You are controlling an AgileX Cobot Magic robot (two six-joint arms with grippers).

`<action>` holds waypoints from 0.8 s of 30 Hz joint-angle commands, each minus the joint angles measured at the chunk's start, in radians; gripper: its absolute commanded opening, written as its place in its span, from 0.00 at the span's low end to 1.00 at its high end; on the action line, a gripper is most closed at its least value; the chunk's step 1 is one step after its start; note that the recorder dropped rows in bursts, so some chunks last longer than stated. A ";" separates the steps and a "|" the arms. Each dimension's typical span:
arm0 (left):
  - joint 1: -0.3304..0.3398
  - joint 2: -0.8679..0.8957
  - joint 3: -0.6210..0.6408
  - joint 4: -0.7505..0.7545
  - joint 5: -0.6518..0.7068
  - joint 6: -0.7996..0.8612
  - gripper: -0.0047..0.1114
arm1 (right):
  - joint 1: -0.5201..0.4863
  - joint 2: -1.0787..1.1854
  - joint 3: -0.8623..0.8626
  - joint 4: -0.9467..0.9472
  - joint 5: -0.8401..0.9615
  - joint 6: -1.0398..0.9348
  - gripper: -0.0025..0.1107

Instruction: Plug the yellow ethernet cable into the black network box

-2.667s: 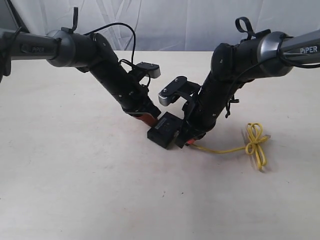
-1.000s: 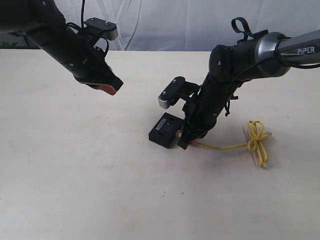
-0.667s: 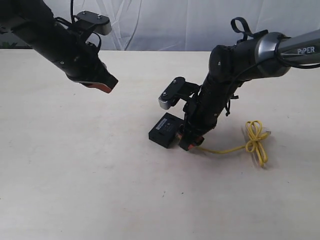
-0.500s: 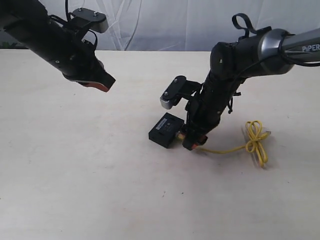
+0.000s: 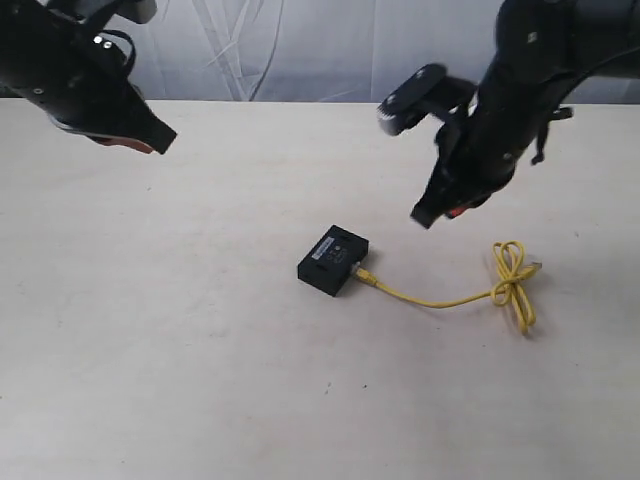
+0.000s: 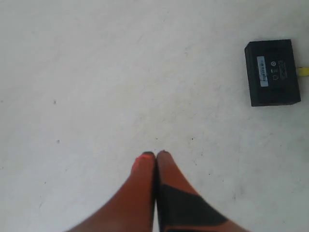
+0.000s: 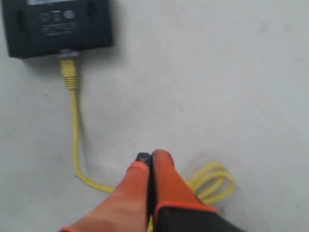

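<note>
The black network box (image 5: 333, 261) lies flat at the middle of the table, also seen in the left wrist view as the box (image 6: 272, 72) and in the right wrist view as the box (image 7: 57, 25). The yellow ethernet cable (image 5: 440, 300) has its plug seated in the box's side (image 7: 67, 72), and it runs right to a knotted loop (image 5: 512, 280). My right gripper (image 5: 424, 216) hangs shut and empty above the cable, up and to the right of the box; its fingers (image 7: 164, 179) are pressed together. My left gripper (image 5: 165, 141) is raised at the far left, shut and empty, fingers (image 6: 145, 174) together.
A pale table (image 5: 200, 350) with a white curtain (image 5: 300, 50) behind its far edge. The right arm's wrist camera (image 5: 410, 98) juts out above the box.
My right gripper opened, let go of the cable beside the box, rose up and to the right, then shut. The plug stays in the box. The left arm drew further back to the left.
</note>
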 commanded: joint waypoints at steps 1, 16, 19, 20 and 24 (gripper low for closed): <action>0.042 -0.103 0.079 0.009 -0.032 -0.028 0.04 | -0.148 -0.118 -0.004 -0.028 0.039 0.129 0.03; 0.056 -0.583 0.462 -0.055 -0.427 -0.040 0.04 | -0.313 -0.673 0.320 -0.036 -0.312 0.267 0.01; 0.056 -0.741 0.563 -0.078 -0.505 -0.040 0.04 | -0.313 -0.816 0.421 -0.030 -0.407 0.276 0.01; 0.056 -0.787 0.591 -0.080 -0.520 -0.040 0.04 | -0.313 -0.857 0.452 -0.030 -0.442 0.290 0.01; 0.054 -0.946 0.690 -0.101 -0.600 -0.040 0.04 | -0.313 -1.018 0.602 0.000 -0.612 0.298 0.01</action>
